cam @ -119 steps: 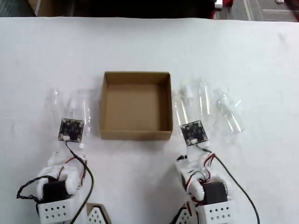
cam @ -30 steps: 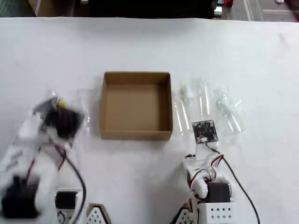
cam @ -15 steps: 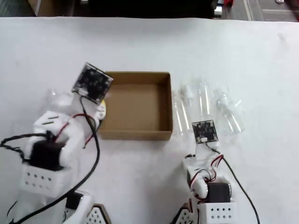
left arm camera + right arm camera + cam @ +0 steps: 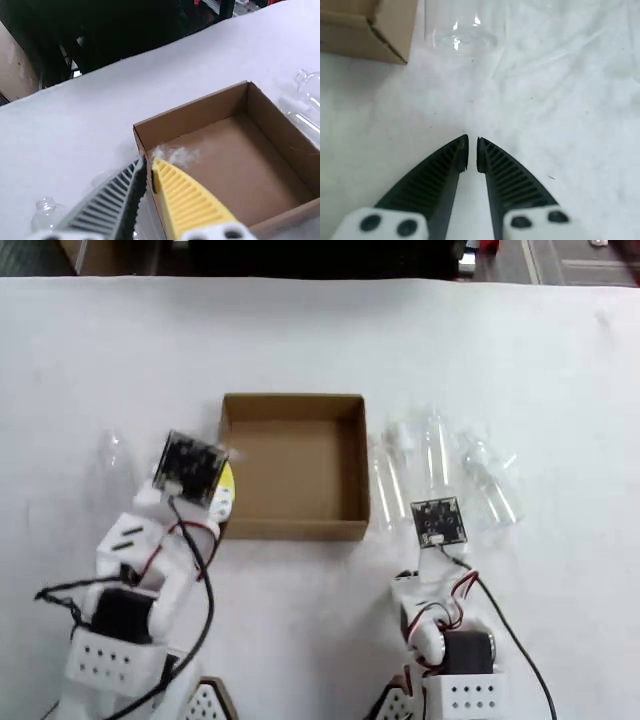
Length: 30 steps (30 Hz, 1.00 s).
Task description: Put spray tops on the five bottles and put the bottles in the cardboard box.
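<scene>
A white table (image 4: 300, 330) spans the view, with a dark room (image 4: 300, 258) beyond its far edge.

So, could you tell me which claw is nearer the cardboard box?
Left. The left claw is at the cardboard box's left wall; the right claw sits apart, off its near right corner.

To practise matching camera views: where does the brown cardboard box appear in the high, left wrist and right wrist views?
High view: the open brown cardboard box sits mid-table, ahead of and between the two arms.
Left wrist view: the box lies just beyond the left hand, its inside showing.
Right wrist view: one box corner sits ahead of the right hand, to one side.
Shared landmark: the clear plastic bottle beside the box.
</scene>
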Each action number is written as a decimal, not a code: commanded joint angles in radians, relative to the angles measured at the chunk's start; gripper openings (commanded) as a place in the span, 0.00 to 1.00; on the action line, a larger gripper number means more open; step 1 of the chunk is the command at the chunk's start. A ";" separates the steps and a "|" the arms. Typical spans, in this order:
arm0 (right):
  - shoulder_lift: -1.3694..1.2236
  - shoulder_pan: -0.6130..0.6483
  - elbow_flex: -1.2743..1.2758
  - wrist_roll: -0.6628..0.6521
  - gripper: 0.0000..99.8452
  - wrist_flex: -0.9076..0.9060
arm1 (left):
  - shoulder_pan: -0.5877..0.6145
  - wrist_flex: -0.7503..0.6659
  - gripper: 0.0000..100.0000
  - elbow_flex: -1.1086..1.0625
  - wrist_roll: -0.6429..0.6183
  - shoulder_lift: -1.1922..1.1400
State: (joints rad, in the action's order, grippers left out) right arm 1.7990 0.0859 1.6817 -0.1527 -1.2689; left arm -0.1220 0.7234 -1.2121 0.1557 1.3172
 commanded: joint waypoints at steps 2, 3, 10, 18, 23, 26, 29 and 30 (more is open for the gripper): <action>0.005 -0.005 0.009 -0.009 0.02 -0.004 | 0.008 -0.028 0.03 -0.011 -0.012 0.108; 0.005 -0.005 0.009 -0.009 0.02 -0.004 | 0.008 -0.029 0.03 -0.009 -0.012 0.101; 0.005 -0.005 0.009 -0.009 0.02 -0.004 | 0.016 -0.066 0.02 -0.008 -0.012 0.025; 0.005 -0.022 0.009 -0.009 0.02 0.096 | 0.010 -0.066 0.02 -0.009 -0.014 0.025; 0.005 -0.196 0.002 -0.009 0.02 0.208 | 0.010 -0.066 0.02 -0.011 -0.012 0.025; 0.005 -0.351 0.003 -0.009 0.02 0.272 | 0.010 -0.066 0.02 -0.011 -0.012 0.025; 0.005 -0.486 0.006 -0.014 0.02 0.289 | 0.012 -0.066 0.02 -0.011 -0.012 0.025; 0.005 -0.510 0.006 -0.029 0.02 0.289 | 0.013 -0.066 0.02 -0.011 -0.012 0.025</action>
State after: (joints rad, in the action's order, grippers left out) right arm 1.7990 -0.3268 1.6817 -0.1542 -1.0065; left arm -0.1220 0.6882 -1.2306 0.1557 1.3479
